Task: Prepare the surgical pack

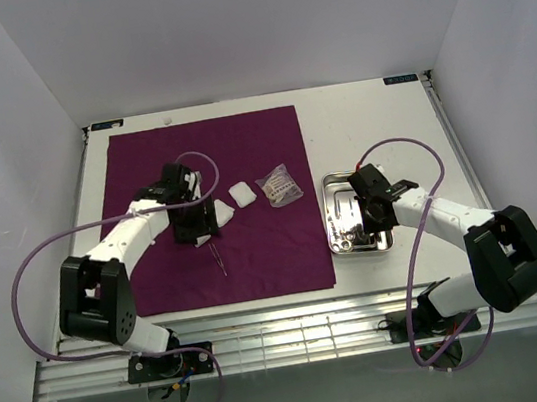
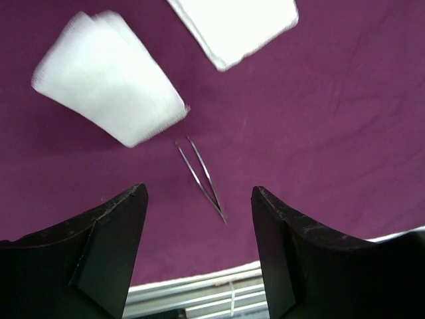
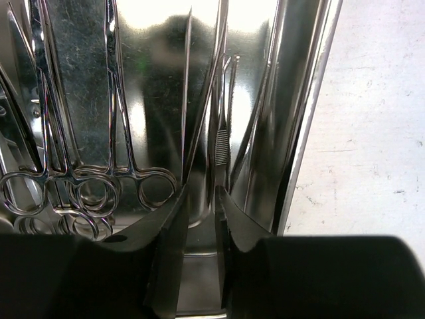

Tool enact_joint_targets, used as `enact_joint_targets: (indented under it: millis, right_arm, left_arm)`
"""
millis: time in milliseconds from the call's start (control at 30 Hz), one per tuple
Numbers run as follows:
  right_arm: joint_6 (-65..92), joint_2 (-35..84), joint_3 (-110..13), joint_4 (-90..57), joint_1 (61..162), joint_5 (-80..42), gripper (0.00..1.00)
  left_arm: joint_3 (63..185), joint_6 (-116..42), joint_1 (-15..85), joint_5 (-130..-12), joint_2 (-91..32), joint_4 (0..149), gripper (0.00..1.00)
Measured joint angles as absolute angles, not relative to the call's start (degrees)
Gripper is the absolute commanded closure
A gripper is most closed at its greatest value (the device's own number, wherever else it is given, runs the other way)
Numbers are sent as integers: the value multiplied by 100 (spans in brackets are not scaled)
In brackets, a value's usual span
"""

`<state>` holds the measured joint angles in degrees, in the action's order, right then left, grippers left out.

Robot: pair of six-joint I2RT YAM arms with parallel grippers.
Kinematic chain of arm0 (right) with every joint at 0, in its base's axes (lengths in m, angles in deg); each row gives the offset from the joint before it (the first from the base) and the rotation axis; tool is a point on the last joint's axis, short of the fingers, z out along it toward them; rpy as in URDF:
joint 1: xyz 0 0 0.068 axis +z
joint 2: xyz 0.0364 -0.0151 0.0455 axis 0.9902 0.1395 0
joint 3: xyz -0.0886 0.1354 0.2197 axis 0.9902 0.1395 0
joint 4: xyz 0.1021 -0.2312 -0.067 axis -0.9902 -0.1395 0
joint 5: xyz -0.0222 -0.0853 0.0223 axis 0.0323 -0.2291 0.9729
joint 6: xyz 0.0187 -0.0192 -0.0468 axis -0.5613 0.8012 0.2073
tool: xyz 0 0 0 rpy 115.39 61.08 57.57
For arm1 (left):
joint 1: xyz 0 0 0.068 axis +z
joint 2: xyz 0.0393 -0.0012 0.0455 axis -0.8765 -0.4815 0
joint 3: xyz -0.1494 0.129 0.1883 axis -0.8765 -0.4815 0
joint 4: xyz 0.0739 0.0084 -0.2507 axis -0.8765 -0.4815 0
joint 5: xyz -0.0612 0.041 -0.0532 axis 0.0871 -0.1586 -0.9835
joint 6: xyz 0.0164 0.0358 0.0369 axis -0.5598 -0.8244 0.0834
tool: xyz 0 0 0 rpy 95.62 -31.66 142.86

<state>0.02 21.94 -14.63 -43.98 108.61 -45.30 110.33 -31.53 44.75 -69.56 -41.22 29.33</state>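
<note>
Left pincer (image 2: 198,199) over the purple cloth (image 1: 256,253), jaws wide, holding nothing. A pair of tweezers (image 2: 202,178) lies flat on the cloth just ahead of the gap between its fingers. One gauze pad (image 2: 109,76) sits beyond that, ahead-left; the second pad (image 2: 232,26) is further out, ahead-right. Small clear packet (image 1: 280,186) is also on the cloth, off to this pincer's right past the second pad. Right pincer (image 3: 200,199) is down inside the steel tray (image 1: 333,214), which sits on the bare bench (image 1: 368,125) beside the cloth's right edge. Jaws are parted by a narrow slot, tray floor visible through it. Thin forceps (image 3: 221,143) lie right at its fingertips, can't tell if they touch. Ring-handled clamps (image 3: 73,193) are side by side in the tray, left of this pincer. Tray wall is close on its right.
</note>
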Motion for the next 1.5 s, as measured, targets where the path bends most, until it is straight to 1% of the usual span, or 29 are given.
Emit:
enact_joint_targets:
  millis: [100, 267, 367, 500, 533, 600, 633, 733, 767, 833, 933, 1000, 1067, 1267, 1367, 1400, 1467, 1500]
  right_arm:
    - [20, 2192, -1474, -4418, 10861, -4530, 70]
    - [81, 2100, -1527, -4488, 10861, -4530, 71]
    - [138, 1958, -1584, -4505, 10861, -4532, 71]
    - [149, 1788, -1588, -4527, 10861, -4532, 71]
    - [149, 1759, -1588, -4538, 10861, -4534, 71]
    - [149, 1702, -1588, -4558, 10861, -4537, 71]
    - [147, 1676, -1586, -4568, 10861, -4543, 71]
    - [147, 1547, -1568, -4579, 10861, -4565, 71]
    - [145, 1492, -1546, -4573, 10861, -4576, 71]
    - [145, 1444, -1516, -4584, 10861, -4578, 72]
    - [145, 1427, -1507, -4588, 10861, -4580, 72]
    - [147, 1427, -1507, -4588, 10861, -4580, 72]
    - [149, 1427, -1507, -4593, 10861, -4587, 72]
    - [326, 1418, -1649, -4691, 10861, -4543, 72]
    - [545, 1311, -1896, -4691, 10861, -4329, 67]
    - [643, 1243, -1992, -4641, 10861, -4183, 62]
    - [813, 1099, -2167, -4440, 10861, -3741, 56]
    - [875, 1057, -2241, -4335, 10861, -3518, 49]
  left_arm:
    - [11033, -3107, 4368, -6914, -4223, 2756, 30]
    - [11031, -2943, 4245, -6912, -4599, 2588, 32]
    - [11035, -2855, 4145, -6886, -4868, 2534, 35]
    - [11044, -2757, 4036, -6870, -5132, 2466, 44]
    - [11053, -2737, 4020, -6870, -5191, 2442, 49]
    - [11120, -2694, 4012, -6842, -5322, 2381, 55]
    - [11144, -2685, 4012, -6829, -5342, 2370, 61]
    - [11171, -2641, 4014, -6759, -5366, 2348, 70]
    - [11171, -2635, 4012, -6746, -5366, 2339, 79]
    - [11171, -2626, 4012, -6743, -5375, 2330, 88]
    - [11197, -2639, 4012, -6746, -5403, 2306, 94]
    - [11210, -2652, 4012, -6768, -5405, 2289, 99]
    - [11243, -2718, 4016, -6844, -5405, 2276, 100]
    - [11516, -3015, 4105, -7548, -5336, 2219, 100]
    - [11571, -3100, 4149, -7981, -5130, 2210, 100]
    - [11575, -3142, 4162, -8193, -5023, 2225, 100]
    - [11575, -3203, 4178, -8542, -4809, 2341, 100]
    - [11577, -3244, 4182, -8737, -4658, 2457, 100]
